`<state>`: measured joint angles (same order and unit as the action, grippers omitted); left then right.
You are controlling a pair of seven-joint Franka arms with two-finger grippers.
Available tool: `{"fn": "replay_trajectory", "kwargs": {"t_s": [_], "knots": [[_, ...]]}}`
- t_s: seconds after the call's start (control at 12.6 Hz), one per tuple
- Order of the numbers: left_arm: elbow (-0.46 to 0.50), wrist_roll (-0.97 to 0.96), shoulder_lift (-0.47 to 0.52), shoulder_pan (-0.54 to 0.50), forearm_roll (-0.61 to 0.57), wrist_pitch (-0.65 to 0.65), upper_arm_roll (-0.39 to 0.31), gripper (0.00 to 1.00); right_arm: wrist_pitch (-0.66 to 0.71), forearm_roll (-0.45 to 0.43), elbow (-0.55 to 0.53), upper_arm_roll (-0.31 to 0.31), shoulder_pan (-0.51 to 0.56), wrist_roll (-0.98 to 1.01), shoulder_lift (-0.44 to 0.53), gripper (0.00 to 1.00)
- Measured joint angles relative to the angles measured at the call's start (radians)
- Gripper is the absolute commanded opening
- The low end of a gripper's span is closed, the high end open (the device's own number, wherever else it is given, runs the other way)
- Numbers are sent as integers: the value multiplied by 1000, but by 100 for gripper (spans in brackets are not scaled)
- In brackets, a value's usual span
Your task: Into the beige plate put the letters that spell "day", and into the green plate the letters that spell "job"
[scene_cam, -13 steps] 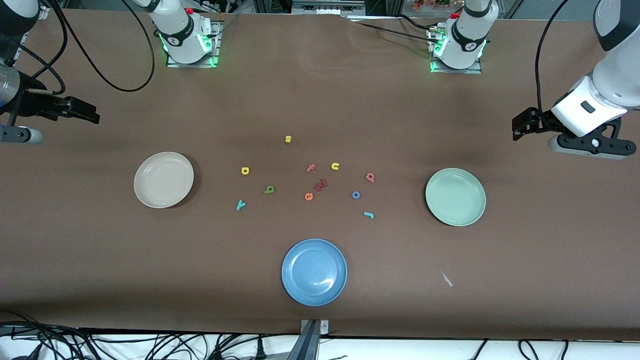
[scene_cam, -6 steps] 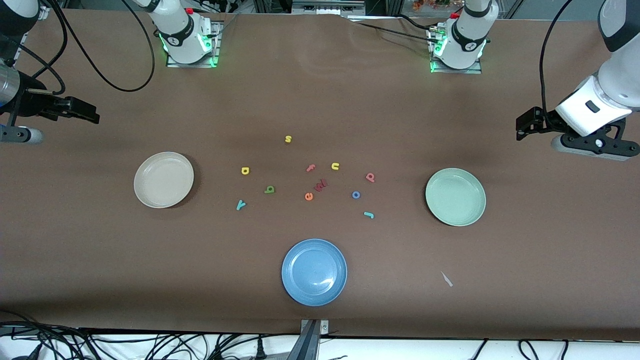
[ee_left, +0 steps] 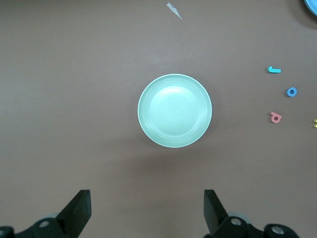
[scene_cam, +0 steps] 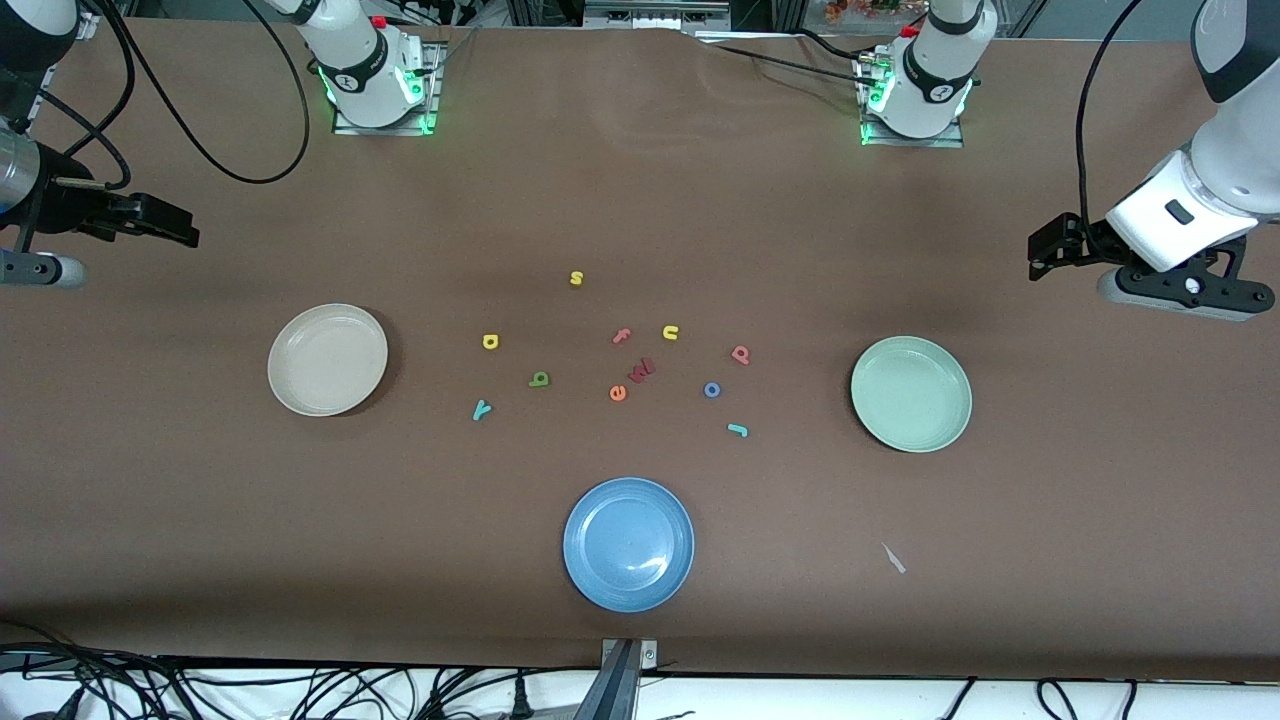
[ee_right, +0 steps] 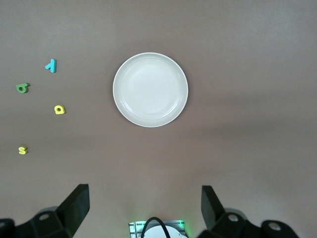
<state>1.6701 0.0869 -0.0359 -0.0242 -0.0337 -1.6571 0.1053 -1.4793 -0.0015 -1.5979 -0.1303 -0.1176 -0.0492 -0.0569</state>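
Yellow "d" (scene_cam: 490,342), olive "a" (scene_cam: 539,379) and teal "y" (scene_cam: 481,409) lie loose on the brown surface (scene_cam: 640,200), clustered at about 3 o'clock from the beige plate (scene_cam: 328,360) and apart from it. The teal "j" (scene_cam: 738,430), blue "o" (scene_cam: 712,390) and pink-red "b" (scene_cam: 741,354) lie in a loose line at about 9 o'clock from the green plate (scene_cam: 911,394), also apart from it. Both plates hold nothing, so no letter has been sorted yet; I judge the task to be at its very start.

Between the two groups sit letters to leave alone: a yellow "s" (scene_cam: 576,278), a yellow "u" (scene_cam: 671,333), a pink "f" (scene_cam: 622,336), an orange "e" (scene_cam: 618,393) and a dark red piece (scene_cam: 641,370) whose shape is hard to read. A blue plate (scene_cam: 629,543) lies at 6 o'clock from the cluster, nearest the front camera, with a small pale scrap (scene_cam: 893,558) toward the left arm's end.

The left gripper (ee_left: 146,210) hangs high over the surface's end by the green plate, jaws wide apart and holding nothing. The right gripper (ee_right: 144,207) does the same over the end by the beige plate. The next move calls for one arm to come down over a single letter; they are tiny and flat, so the jaws will need careful centring. The right arm is largely cut off at the front view's edge.
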Motion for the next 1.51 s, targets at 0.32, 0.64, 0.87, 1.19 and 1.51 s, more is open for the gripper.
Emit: {"fn": "replay_trajectory", "kwargs": {"t_s": [0.32, 0.64, 0.87, 1.19, 1.51], "knots": [[0, 0, 0, 0, 0, 0, 0, 100, 0, 0, 0, 0, 0, 0, 0, 100], [0, 0, 0, 0, 0, 0, 0, 100, 0, 0, 0, 0, 0, 0, 0, 100], [0, 0, 0, 0, 0, 0, 0, 100, 0, 0, 0, 0, 0, 0, 0, 100], [3, 0, -6, 3, 0, 14, 1, 100, 0, 0, 0, -1, 0, 0, 0, 100], [4, 0, -19, 8, 0, 26, 3, 100, 0, 0, 0, -1, 0, 0, 0, 100]]}}
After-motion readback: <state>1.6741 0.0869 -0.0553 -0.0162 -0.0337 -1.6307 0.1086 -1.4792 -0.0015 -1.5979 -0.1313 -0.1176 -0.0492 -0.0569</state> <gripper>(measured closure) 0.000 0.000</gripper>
